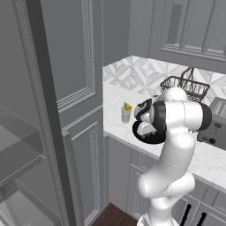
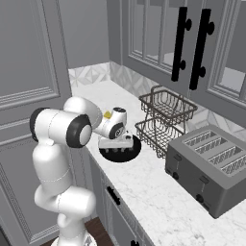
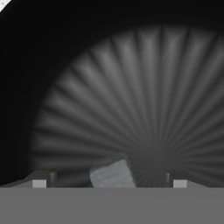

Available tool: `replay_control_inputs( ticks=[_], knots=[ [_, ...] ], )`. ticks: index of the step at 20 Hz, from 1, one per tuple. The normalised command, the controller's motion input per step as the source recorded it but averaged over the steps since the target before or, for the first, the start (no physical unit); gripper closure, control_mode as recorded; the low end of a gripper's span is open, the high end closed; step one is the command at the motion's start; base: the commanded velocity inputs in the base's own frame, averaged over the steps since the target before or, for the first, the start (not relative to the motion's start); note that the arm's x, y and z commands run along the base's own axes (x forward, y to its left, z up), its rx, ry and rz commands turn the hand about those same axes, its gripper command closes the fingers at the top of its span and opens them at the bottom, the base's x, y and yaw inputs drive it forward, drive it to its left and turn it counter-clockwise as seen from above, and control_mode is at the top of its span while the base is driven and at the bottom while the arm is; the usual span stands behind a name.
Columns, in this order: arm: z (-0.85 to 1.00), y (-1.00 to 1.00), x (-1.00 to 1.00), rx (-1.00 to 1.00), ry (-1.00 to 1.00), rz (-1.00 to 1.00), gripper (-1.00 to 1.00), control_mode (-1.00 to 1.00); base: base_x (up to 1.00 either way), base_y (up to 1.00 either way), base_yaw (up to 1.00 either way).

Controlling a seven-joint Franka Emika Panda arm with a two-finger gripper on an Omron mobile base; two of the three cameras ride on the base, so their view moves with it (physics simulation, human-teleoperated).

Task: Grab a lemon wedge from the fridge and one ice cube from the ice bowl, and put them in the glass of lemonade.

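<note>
I have the gripper (image 3: 109,181) lowered into the ice bowl (image 3: 131,87), jaws spread wide apart and gripping nothing. An ice cube (image 3: 113,174) lies between the fingertips (image 3: 39,180), on the ribbed bowl floor. The glass of lemonade (image 1: 126,114) stands just beyond the bowl, lemon wedge (image 1: 127,106) on top.

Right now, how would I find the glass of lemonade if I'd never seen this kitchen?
Look along the white marble counter, toward the tall grey cabinet at its end. There stands the glass of lemonade, just beyond the black ice bowl. It is the one small clear tumbler, with pale liquid and a yellow lemon wedge at its top.
</note>
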Motion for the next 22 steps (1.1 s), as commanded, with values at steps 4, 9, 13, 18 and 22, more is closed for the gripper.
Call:
replay_control_inputs(
  ticks=[4, 9, 13, 18, 22],
  knots=[
    [-0.08, 0.00, 0.00, 0.00, 0.00, 0.00, -1.00, -1.00, 0.00, 0.00, 0.00],
    [0.00, 0.00, 0.00, 0.00, 0.00, 0.00, -1.00, -1.00, 0.00, 0.00, 0.00],
    [0.00, 0.00, 0.00, 0.00, 0.00, 0.00, 1.00, -1.00, 0.00, 0.00, 0.00],
    [0.00, 0.00, 0.00, 0.00, 0.00, 0.00, 1.00, -1.00, 0.00, 0.00, 0.00],
    [0.00, 0.00, 0.00, 0.00, 0.00, 0.00, 1.00, -1.00, 0.00, 0.00, 0.00]
  ],
)
